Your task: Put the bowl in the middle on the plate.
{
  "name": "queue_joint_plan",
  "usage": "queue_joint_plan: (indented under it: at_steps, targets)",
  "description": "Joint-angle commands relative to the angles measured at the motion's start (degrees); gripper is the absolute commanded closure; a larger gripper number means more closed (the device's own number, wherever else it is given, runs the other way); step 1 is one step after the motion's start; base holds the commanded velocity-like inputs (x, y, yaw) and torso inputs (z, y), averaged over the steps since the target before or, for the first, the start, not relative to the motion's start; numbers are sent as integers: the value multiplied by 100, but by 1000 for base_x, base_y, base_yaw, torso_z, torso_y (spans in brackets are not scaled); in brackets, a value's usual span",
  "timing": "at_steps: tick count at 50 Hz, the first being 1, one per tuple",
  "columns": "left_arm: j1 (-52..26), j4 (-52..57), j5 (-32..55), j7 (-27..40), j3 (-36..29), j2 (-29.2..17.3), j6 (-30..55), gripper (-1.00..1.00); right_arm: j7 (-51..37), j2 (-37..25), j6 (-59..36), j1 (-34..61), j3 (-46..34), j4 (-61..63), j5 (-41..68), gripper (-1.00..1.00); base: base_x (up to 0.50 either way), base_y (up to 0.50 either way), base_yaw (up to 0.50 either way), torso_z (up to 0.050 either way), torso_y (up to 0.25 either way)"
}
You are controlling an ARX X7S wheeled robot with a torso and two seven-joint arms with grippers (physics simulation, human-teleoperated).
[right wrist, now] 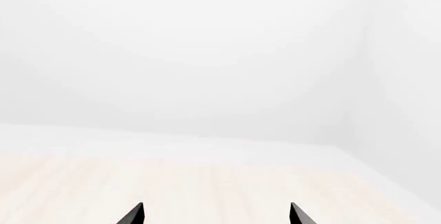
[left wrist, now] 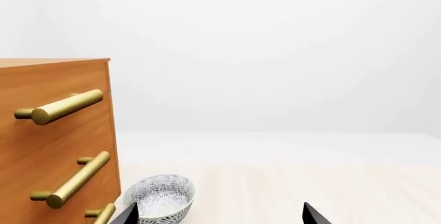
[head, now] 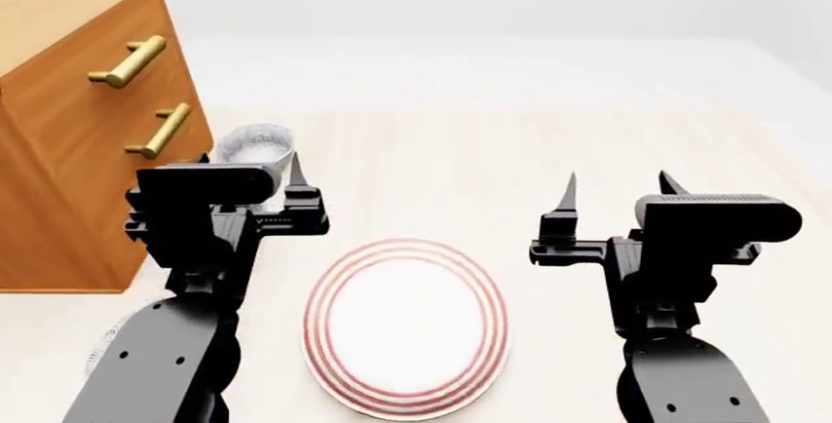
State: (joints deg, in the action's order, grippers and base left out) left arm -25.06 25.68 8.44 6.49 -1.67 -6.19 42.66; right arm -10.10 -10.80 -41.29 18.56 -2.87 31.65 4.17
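Your bowl point(head: 255, 146) sits beside the drawers point(head: 78, 121), past the plate point(head: 405, 324). It is hard, smooth and breakable; pinch its rim gently. Both pincers, left point(head: 267, 181) and right point(head: 618, 194), are open and empty.

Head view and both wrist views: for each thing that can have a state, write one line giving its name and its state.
bowl: upright, on the table beside the cabinet, not gripped.
plate: flat on the table, nothing on it.
cabinet: drawers closed.
left gripper: open, holding nothing, near the bowl.
right gripper: open, holding nothing.
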Motion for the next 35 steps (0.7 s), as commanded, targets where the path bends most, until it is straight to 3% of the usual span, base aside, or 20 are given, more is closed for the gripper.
queue_joint_plan:
  at_steps: [1,11,26,29,30,33,35]
  targets:
    - [-33,-29,86,35,-32,-43,0,-100,33,-19,-24,15,29,10,129,-100,500,0,0,0,0]
    - [-21,-47,149,65,-81,-84,-10,-100,32,-37,-26,2,50,21,205,-100,500,0,0,0,1]
    - [-11,14,247,113,-151,-142,50,-100,-14,-75,-85,-10,57,38,267,-100,0,0,0,0,0]
    - [-175,89,375,328,47,-24,636,-100,-28,-62,-73,-6,98,-9,299,-100,0,0,0,0,0]
    - [-322,161,632,295,212,30,1246,-100,-28,-55,-47,-7,95,-59,304,-100,0,0,0,0,0]
    - [-294,448,653,330,176,-39,1383,-100,-29,-37,-8,12,88,-195,322,-100,0,0,0,0,0]
    - [-522,535,824,229,144,-127,1930,-100,-45,-27,-47,33,100,-172,343,-100,0,0,0,0,0]
